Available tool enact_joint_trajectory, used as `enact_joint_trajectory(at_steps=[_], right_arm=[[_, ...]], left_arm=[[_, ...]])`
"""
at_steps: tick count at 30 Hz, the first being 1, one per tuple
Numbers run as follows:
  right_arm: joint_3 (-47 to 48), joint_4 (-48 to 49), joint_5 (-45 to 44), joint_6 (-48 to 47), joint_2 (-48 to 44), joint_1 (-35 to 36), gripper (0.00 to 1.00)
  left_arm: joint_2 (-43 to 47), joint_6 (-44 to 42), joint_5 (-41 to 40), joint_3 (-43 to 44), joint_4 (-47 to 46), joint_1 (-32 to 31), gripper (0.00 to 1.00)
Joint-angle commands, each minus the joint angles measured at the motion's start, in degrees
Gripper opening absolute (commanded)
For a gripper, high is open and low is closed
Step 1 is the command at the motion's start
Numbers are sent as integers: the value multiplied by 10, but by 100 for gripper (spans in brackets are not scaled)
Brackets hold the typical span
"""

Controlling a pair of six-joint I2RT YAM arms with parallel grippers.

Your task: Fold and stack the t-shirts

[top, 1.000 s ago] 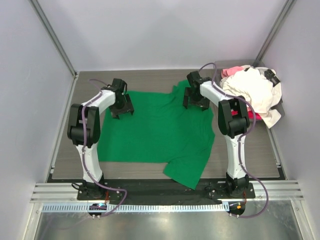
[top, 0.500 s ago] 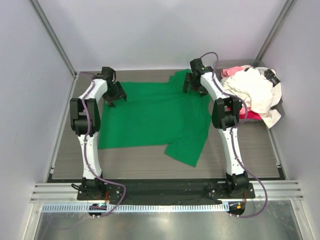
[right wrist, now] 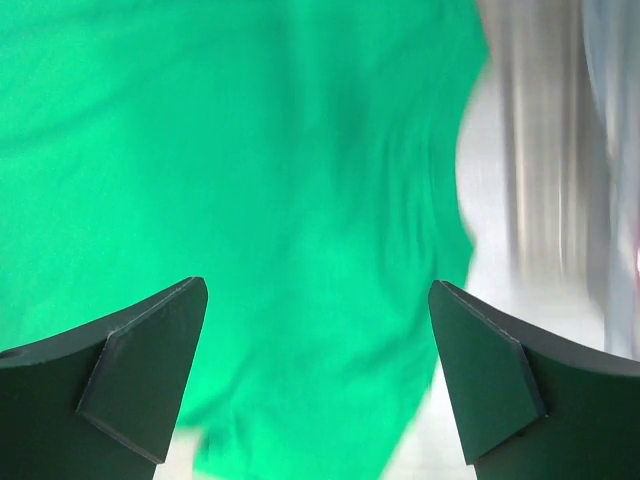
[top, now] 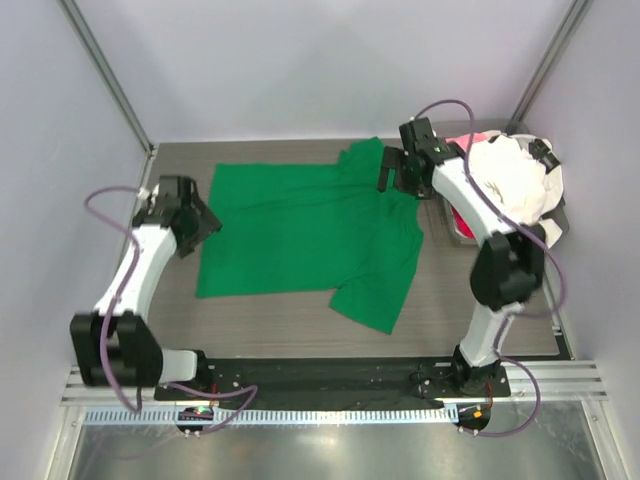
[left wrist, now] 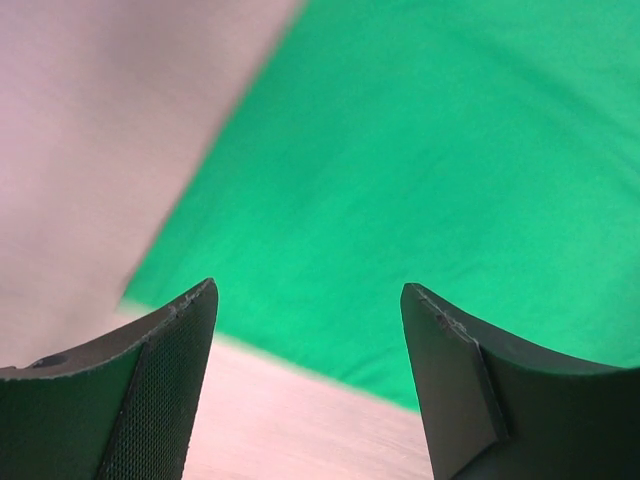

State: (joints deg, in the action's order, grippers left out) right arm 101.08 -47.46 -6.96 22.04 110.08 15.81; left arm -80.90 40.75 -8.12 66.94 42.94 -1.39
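Green t-shirt spread flat; both jaws released, empty; clothes pile at right.

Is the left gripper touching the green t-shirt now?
No. In the top view the left gripper sits at the edge of the green t-shirt, raised well above the table; the blurred wrist view shows open fingers.
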Motion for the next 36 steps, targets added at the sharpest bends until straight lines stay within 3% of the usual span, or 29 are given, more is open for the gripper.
enact_joint_trajectory(at_steps=[1,5,8,14,19,25,28,32,36], right_arm=[[-146,29,-27,49,-152,29,100],[-341,51,-13,107,-297,42,100],[-483,67,12,115,-403,43,100],[-587,71,53,151,-530,43,100],[-635,79,81,175,-553,43,100],[-651,74,85,205,-550,50,100],[-663,73,75,226,-534,64,100],[-684,76,44,263,-526,110,100],[-701,97,41,290,-523,151,99]], left_arm=[[69,100,-38,-157,0,39,74],[184,146,-22,-283,-53,63,70],[213,159,-17,-330,-86,64,66],[191,157,-52,-346,-116,64,64],[152,152,-61,-347,-139,64,59],[133,154,-81,-355,-153,64,47],[122,151,-86,-356,-163,64,37],[107,142,-85,-354,-179,64,3],[98,134,-80,-356,-186,64,0]])
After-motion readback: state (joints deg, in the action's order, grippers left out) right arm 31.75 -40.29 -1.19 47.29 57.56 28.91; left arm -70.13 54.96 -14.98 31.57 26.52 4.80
